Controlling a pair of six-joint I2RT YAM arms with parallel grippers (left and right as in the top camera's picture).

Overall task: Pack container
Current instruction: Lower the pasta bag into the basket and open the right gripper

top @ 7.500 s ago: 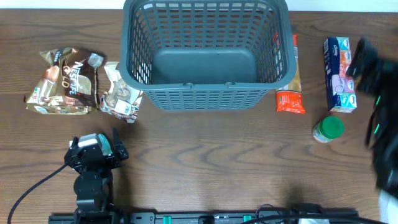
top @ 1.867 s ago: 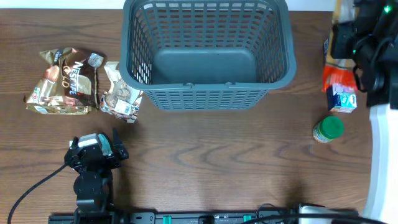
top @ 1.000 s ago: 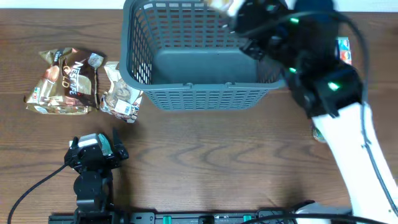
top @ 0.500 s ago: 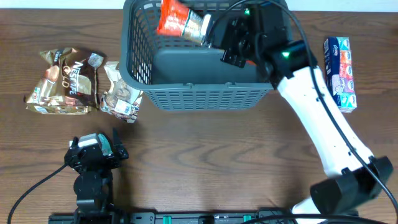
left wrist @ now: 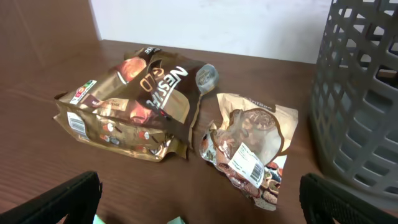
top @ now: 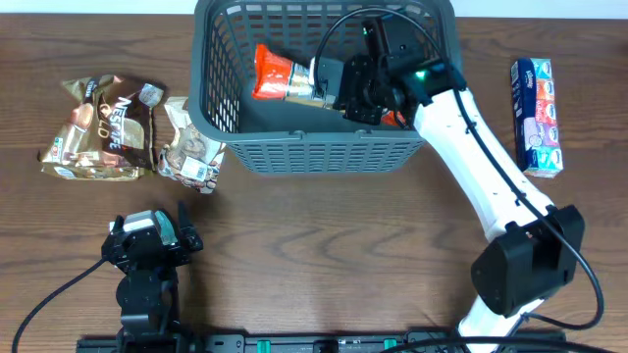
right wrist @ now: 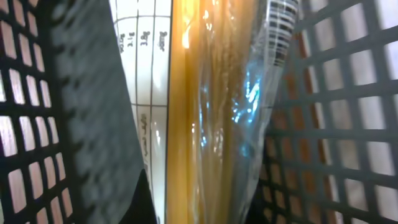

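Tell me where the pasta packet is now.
Overhead, the pasta packet is inside the container, toward its left half, held by the right gripper.

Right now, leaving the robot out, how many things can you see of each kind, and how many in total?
basket: 1
bags: 2, the coffee bag and the snack bag
pasta packet: 1, inside the basket
tissue pack: 1
Total: 5

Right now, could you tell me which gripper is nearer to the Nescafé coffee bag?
Left. The left gripper sits close in front of the Nescafé coffee bag, fingers open. The right gripper is farther off, inside the basket, holding the spaghetti packet.
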